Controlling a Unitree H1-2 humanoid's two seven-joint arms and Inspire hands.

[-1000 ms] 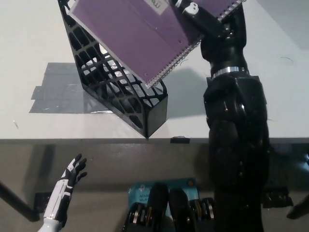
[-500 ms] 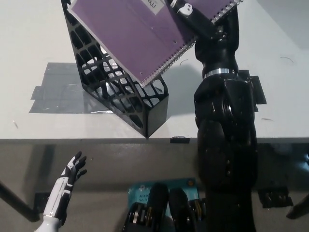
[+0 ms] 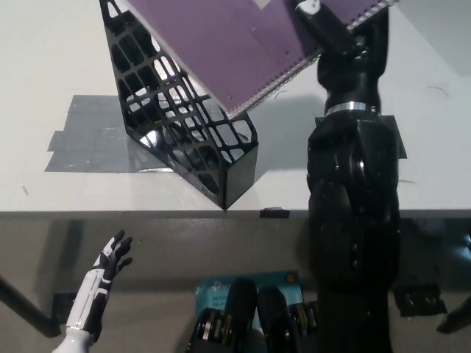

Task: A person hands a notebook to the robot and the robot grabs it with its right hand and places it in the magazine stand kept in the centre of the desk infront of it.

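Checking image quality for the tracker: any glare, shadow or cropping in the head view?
Head view: sharp, evenly lit; small glare on the grey tape patch inside the magazine stand; soft shadow on the desk right of the stand; notebook and right robot hand cropped at the top edge.

Count on inspection: one purple spiral-bound notebook point(image 3: 221, 44); one black lattice magazine stand point(image 3: 180, 129); one white counter point(image 3: 44, 44); one grey tape patch point(image 3: 85, 140) on the counter. Two robot hands: one white left robot hand point(image 3: 110, 261) and one black right robot hand point(image 3: 324, 22).
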